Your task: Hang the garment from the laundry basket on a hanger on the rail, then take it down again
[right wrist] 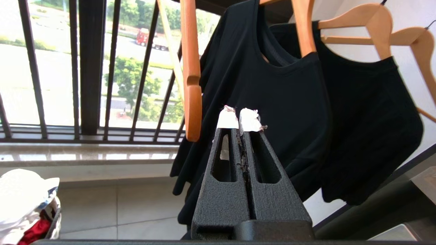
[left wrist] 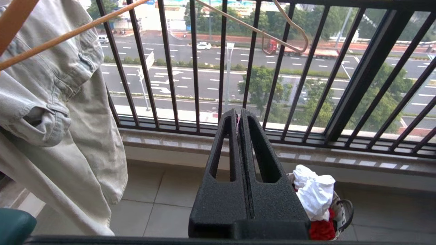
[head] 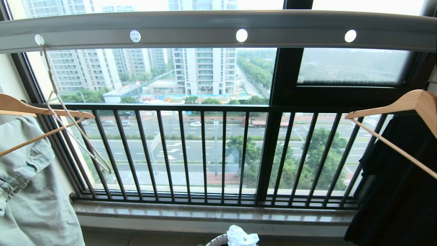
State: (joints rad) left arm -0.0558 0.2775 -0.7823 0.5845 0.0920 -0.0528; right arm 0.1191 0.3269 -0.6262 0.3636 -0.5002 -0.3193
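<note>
Hanging steeply tilted from the rail (head: 191,25), the hanger (head: 73,131) slants down-right; both fingers clenched empty.

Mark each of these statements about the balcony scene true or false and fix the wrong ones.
1. The white garment lies bunched in the laundry basket. True.
2. The thin wire hanger carries the white garment. False: it hangs bare from the rail.
3. The left end effector is shut and holds nothing. True.
4. The right end effector grips a black shirt. False: it is shut and empty, in front of the black shirts.
5. A pale denim garment hangs on a wooden hanger at the robot's left. True.
6. The rail has no holes. False: round holes run along it.
</note>
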